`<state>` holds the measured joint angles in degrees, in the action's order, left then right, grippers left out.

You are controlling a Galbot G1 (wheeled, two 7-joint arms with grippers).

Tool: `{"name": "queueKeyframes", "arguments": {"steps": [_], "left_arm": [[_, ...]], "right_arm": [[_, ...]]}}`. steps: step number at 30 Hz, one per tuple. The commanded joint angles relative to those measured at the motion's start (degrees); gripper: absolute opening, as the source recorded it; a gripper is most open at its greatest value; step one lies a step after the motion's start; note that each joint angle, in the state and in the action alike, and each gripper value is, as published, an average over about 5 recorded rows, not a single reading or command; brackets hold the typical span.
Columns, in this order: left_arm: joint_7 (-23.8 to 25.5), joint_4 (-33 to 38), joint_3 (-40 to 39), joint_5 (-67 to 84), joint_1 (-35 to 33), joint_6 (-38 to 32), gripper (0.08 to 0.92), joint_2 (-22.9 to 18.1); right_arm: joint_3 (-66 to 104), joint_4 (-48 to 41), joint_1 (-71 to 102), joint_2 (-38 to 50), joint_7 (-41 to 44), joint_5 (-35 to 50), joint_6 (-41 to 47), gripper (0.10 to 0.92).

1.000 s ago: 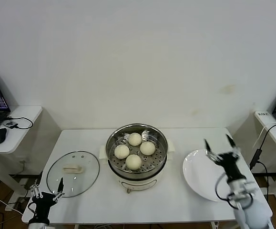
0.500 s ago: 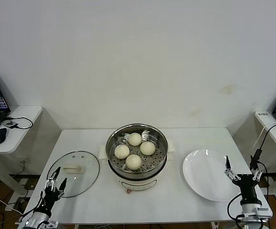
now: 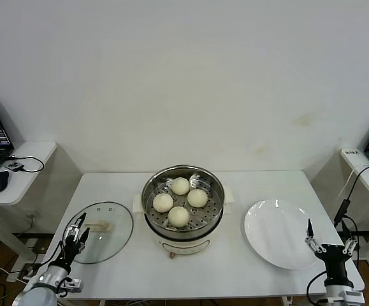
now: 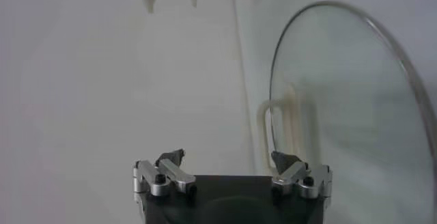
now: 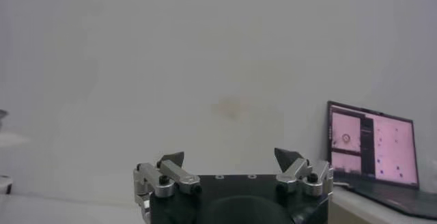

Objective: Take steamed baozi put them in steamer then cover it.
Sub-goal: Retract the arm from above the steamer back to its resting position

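buns loaded, lid next

all four steamed baozi (image 3: 180, 203) already sit on the perforated tray inside the steamer (image 3: 182, 210) at the middle of the table (image 3: 235, 271), so by my reading only the covering step is left. the cover (image 3: 99, 231) lies flat on the table to the steamer's left, handle up. the left gripper (image 3: 77, 233) hovers at the cover's near edge with its fingers spread wide and nothing between them; next it likely has to reach in over the handle, close on it, lift and carry the cover across onto the steamer's rim. the right gripper (image 3: 329, 246), also spread and empty, is low at the table's near right corner beside the white plate (image 3: 278, 233). compared with a second ago, the right arm has dropped away from above the plate, while the left gripper has moved up from the table edge to the cover
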<state>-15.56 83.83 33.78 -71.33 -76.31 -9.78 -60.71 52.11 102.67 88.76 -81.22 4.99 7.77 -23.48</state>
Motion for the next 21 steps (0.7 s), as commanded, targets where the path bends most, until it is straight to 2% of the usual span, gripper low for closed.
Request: {"name": "queueKeyframes", "arguments": {"steps": [1, 21], "left_arm": [[0.22, -4.33, -2.21, -2.43, 5.42, 0.23, 0.823, 0.27], [-0.34, -11.16, -4.24, -1.47, 10.59, -0.27, 0.823, -0.76]], "right_arm": [[0.69, -0.11, 0.85, -0.96, -0.11, -0.69, -0.72, 0.823], [0.88, -0.88, 1.06, -1.31, -0.07, -1.27, -1.10, 0.823]]}}
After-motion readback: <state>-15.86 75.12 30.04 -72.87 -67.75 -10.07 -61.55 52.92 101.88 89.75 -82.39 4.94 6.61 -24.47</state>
